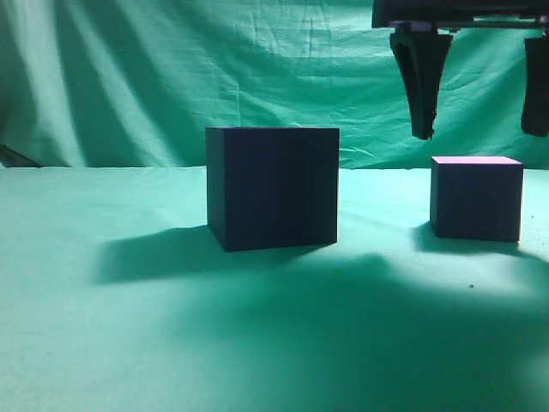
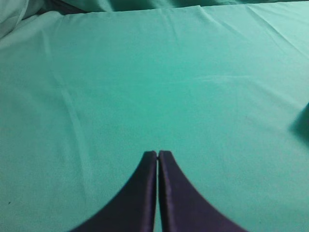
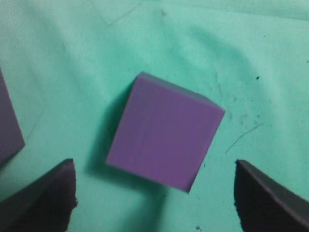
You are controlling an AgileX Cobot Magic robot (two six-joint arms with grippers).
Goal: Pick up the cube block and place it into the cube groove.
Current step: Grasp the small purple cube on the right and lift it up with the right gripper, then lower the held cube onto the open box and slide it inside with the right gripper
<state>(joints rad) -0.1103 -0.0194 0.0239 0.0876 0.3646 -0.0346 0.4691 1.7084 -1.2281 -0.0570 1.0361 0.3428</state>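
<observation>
The cube block, small and dark with a purple-pink top, sits on the green cloth at the right; it also shows from above in the right wrist view. The cube groove, a larger dark navy box, stands at the centre; its corner shows at the left edge of the right wrist view. My right gripper hangs open and empty directly above the cube block, its fingers spread wider than the block. My left gripper is shut and empty over bare cloth; it is out of the exterior view.
A green cloth covers the table and a green curtain hangs behind. The groove casts a shadow to its left. Small dark specks lie on the cloth near the block.
</observation>
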